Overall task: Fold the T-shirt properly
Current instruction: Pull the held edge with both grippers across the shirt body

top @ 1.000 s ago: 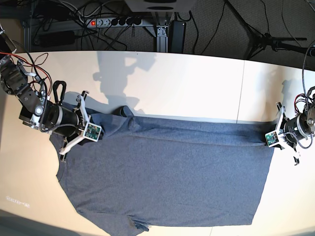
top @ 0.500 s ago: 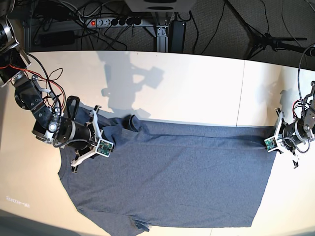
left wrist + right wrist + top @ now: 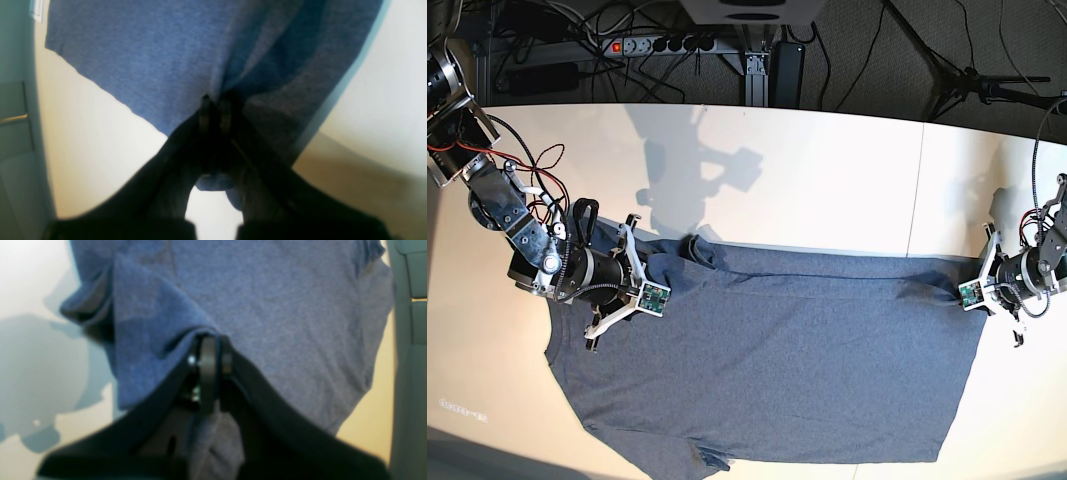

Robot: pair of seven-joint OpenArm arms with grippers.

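Note:
The slate-blue T-shirt [image 3: 777,370] lies spread on the white table [image 3: 827,180], plain side up, collar end at the left and hem at the right. My right gripper [image 3: 659,272] is shut on the shirt's upper left shoulder area; the right wrist view shows cloth [image 3: 267,306] bunched between its closed fingers [image 3: 208,373]. My left gripper [image 3: 957,290] is shut on the upper right hem corner; the left wrist view shows the fabric [image 3: 160,50] pinched between its tips [image 3: 213,110]. A narrow fold runs along the shirt's top edge between the two grippers.
A power strip [image 3: 657,44], cables and a stand base [image 3: 757,70] lie on the floor beyond the table's far edge. A seam [image 3: 917,190] crosses the table at the right. A tripod leg [image 3: 967,75] stands at the upper right.
My right gripper has moved rightward and slightly down with the shoulder cloth. My left gripper has shifted slightly left and down with the hem corner. The shirt's top edge has drawn in.

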